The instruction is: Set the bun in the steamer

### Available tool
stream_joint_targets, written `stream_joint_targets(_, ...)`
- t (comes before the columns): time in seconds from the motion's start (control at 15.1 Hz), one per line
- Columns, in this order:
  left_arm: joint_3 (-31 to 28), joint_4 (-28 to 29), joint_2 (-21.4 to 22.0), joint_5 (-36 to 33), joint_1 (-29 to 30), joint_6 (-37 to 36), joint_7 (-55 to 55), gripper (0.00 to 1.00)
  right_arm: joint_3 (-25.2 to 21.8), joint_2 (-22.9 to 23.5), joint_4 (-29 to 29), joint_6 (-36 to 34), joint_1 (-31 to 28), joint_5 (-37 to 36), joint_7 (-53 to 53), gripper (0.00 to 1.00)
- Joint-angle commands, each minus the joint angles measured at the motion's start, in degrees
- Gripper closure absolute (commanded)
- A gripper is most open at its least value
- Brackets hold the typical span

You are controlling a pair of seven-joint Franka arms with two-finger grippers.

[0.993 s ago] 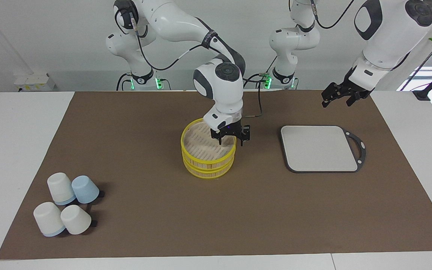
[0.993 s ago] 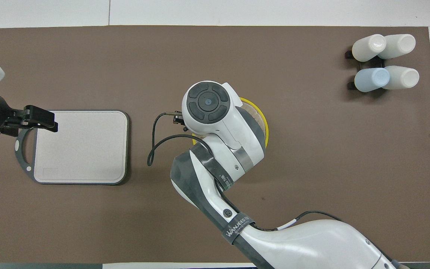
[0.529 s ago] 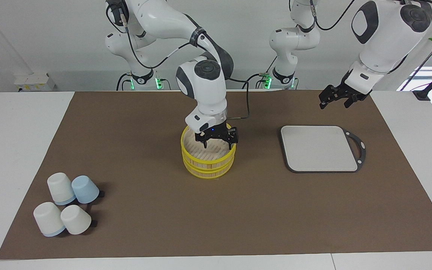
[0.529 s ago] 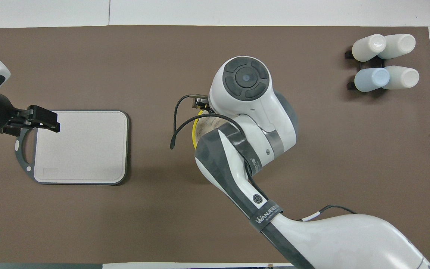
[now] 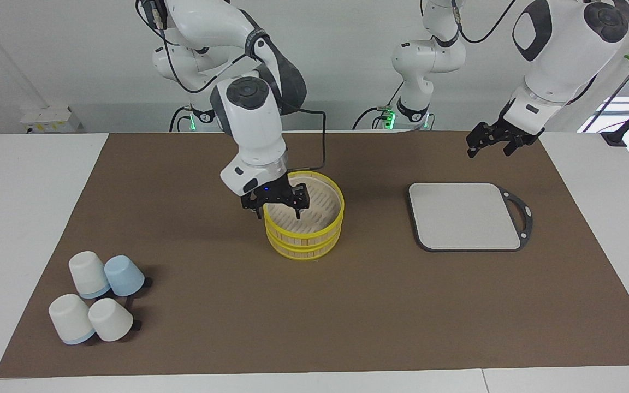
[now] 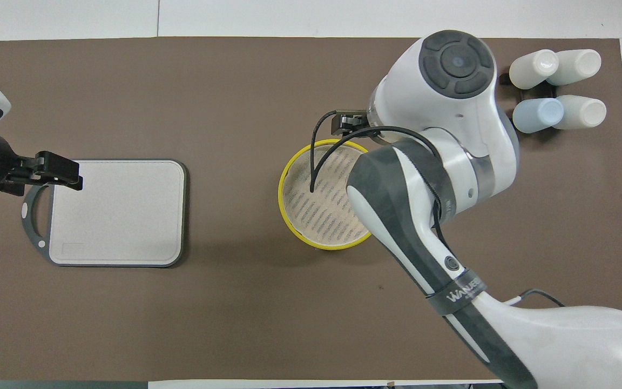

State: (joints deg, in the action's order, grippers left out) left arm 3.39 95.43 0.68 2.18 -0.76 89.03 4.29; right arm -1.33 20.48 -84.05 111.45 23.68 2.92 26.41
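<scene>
Your right hand (image 5: 274, 206) hangs over the steamer's (image 5: 304, 240) rim on the side toward the right arm's end of the tabletop (image 5: 14, 218), fingers spread wide and holding nothing. The steamer, two stacked tiers with yellow rims, sits near the middle of the brown mat (image 5: 227, 305); its slatted floor (image 6: 319, 202) shows bare where your arm does not cover it, and you cannot see the bun in either view. Your left hand (image 5: 493, 141) waits in the air over the grey board (image 5: 464, 215), also wide open and empty. The board lies flat toward the left arm's end, well apart from the steamer. Four upturned cups (image 5: 96, 297) cluster on the mat toward the right arm's end, farther from the robots than the steamer.
</scene>
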Motion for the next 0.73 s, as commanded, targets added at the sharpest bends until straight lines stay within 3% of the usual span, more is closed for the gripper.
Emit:
stream_joint_targets(0.0,-0.58,-0.78,0.11,-1.65,-0.83,-0.62,-0.69,0.0,0.8,-3.16,-1.3,-1.85,-4.07,0.24,-6.44,0.0)
stream_joint_targets(0.46,-0.49,0.1,0.9,-1.56,-0.12,-0.88,-0.34,0.0,0.63,-9.57,-2.61,-12.02,-14.88,-0.11,-23.76,0.0)
stream_joint_targets(0.66,-0.49,0.1,0.9,-1.56,-0.12,-0.88,-0.34,0.0,0.63,-14.58,-8.13,-13.72,-18.22,-0.02,-25.71,0.0)
